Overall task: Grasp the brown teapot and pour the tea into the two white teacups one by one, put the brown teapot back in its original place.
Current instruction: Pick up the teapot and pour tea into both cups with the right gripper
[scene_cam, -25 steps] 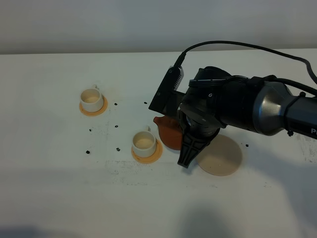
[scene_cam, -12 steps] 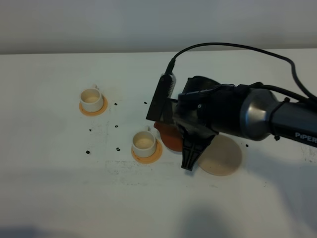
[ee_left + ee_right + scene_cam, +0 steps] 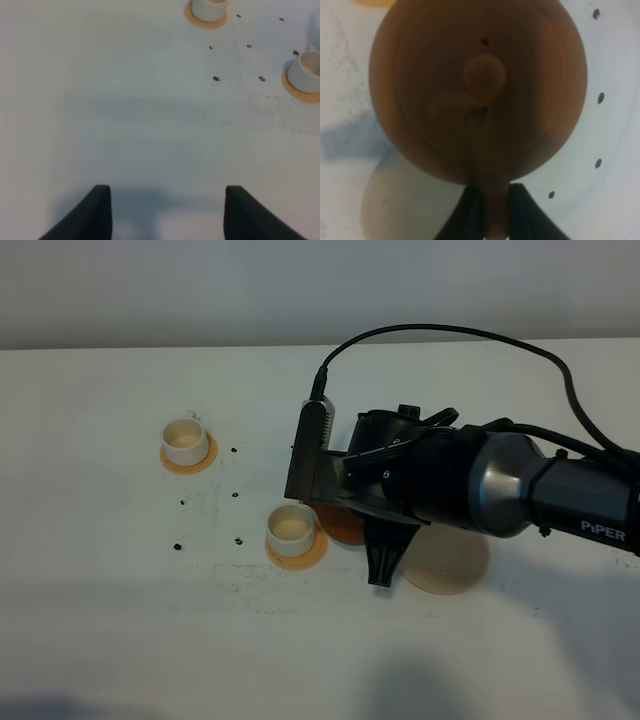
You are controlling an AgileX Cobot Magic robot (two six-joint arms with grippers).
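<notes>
The brown teapot (image 3: 477,85) fills the right wrist view, lid knob up. My right gripper (image 3: 490,210) is shut on its loop handle. From above, the right arm covers most of the teapot (image 3: 343,527), which hangs just right of the near white teacup (image 3: 290,527). My right gripper (image 3: 378,558) points down at the arm's front edge. The far white teacup (image 3: 186,440) stands at the left. The original place, a pale beige coaster (image 3: 450,562), lies bare and partly under the arm. No tea shows. My left gripper (image 3: 167,215) is open over bare table.
Each cup sits on a small orange-tan coaster (image 3: 299,552) (image 3: 190,461). Small black marks (image 3: 233,450) dot the white table between the cups. The right arm's black cable (image 3: 450,332) arcs above the table. The left wrist view shows both cups (image 3: 207,6) (image 3: 307,72) far ahead.
The right arm has barely moved the teapot, still left of the beige coaster and beside the near cup. More of the pot is now hidden beneath the arm. The cups have not moved.
</notes>
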